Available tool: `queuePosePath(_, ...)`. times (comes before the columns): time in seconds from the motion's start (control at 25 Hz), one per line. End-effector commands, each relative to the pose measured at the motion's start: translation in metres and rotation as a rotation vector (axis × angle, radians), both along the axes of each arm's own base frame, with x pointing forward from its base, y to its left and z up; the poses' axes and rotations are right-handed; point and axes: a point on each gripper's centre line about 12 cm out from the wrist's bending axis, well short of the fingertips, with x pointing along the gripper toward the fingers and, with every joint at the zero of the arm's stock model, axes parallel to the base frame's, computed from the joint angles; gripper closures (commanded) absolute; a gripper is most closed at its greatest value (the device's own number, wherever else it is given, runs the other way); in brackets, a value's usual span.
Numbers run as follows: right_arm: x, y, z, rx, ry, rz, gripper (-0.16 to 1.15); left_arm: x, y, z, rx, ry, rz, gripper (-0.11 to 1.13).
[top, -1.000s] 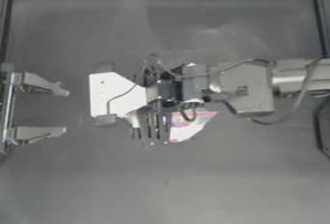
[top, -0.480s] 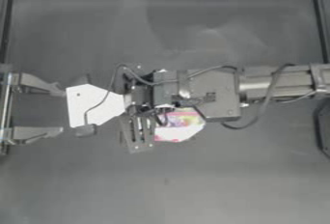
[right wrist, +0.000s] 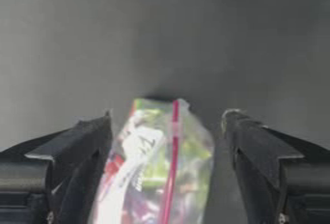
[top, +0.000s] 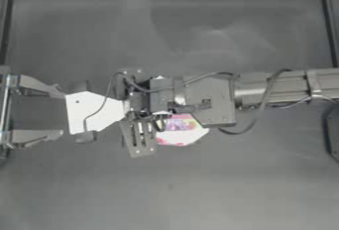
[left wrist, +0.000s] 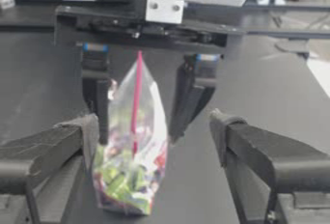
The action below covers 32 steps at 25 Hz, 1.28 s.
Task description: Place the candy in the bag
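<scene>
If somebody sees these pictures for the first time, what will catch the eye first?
First the bag of colourful sweets with its pink strip, near the middle of the dark table. Then the right gripper, reaching across from the right with open jaws beside it. The left gripper waits open at the left edge.

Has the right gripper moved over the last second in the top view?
Yes. The right gripper has shifted toward the table's left edge, passing over the bag, and now sits close to the parked left gripper.
</scene>
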Motion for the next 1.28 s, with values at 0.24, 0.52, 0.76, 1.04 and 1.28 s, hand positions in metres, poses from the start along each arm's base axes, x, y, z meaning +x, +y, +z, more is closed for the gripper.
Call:
queuePosePath(0.24,0.0015,0.0002,0.0176,-0.007,-0.044,0.004,0.06,0.0017,0.0001,0.0043,-0.001,-0.009,0.0,0.03)
queuePosePath(0.52,0.0019,-0.0013,0.0138,-0.013,-0.035,0.004,0.28,0.0016,0.0001,0.0036,-0.001,-0.008,0.0,0.03)
queuePosePath(0.76,0.0022,-0.0003,0.0122,-0.014,-0.027,0.009,0.31,0.0016,0.0001,0.0036,-0.001,-0.008,0.0,0.03)
queuePosePath(1.04,0.0027,0.0001,0.0155,-0.01,-0.03,0.009,0.31,0.0016,0.0001,0.0036,-0.001,-0.008,0.0,0.03)
queuePosePath(1.28,0.0022,0.0002,0.0157,-0.008,-0.025,0.007,0.36,0.0015,0.0001,0.003,-0.001,-0.006,0.0,0.03)
